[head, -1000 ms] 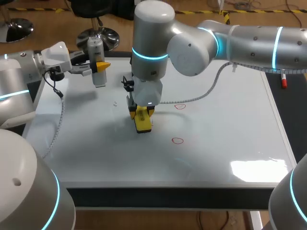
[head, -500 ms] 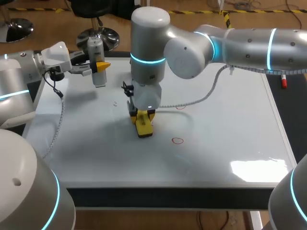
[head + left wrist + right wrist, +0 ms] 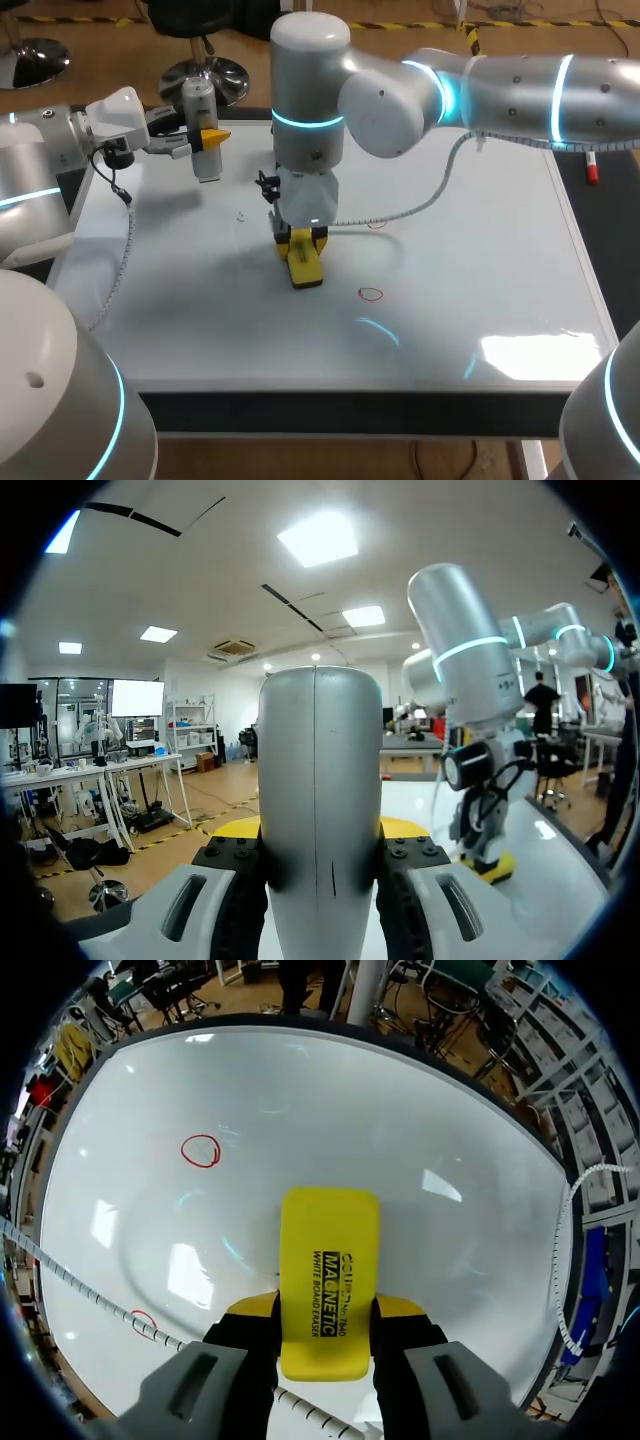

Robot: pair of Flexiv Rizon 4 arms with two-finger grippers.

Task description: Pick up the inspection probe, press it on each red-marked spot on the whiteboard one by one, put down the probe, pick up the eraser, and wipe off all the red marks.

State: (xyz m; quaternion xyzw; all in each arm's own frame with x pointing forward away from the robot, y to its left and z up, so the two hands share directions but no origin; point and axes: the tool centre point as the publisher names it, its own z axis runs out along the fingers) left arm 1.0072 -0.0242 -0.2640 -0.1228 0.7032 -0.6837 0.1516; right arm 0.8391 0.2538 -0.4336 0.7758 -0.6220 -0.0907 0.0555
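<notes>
A cable (image 3: 60, 1264) half covers one red mark (image 3: 141, 1322); the probe (image 3: 320, 810) is cut off at its near end.

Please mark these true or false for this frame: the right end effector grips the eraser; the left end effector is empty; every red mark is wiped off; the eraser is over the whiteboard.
1. The right end effector is shut on the yellow eraser. True.
2. The left end effector is empty. False: it is shut on the probe.
3. Every red mark is wiped off. False: a red circle is on the board near the eraser, and a second shows in the right wrist view.
4. The eraser is over the whiteboard. True.
</notes>
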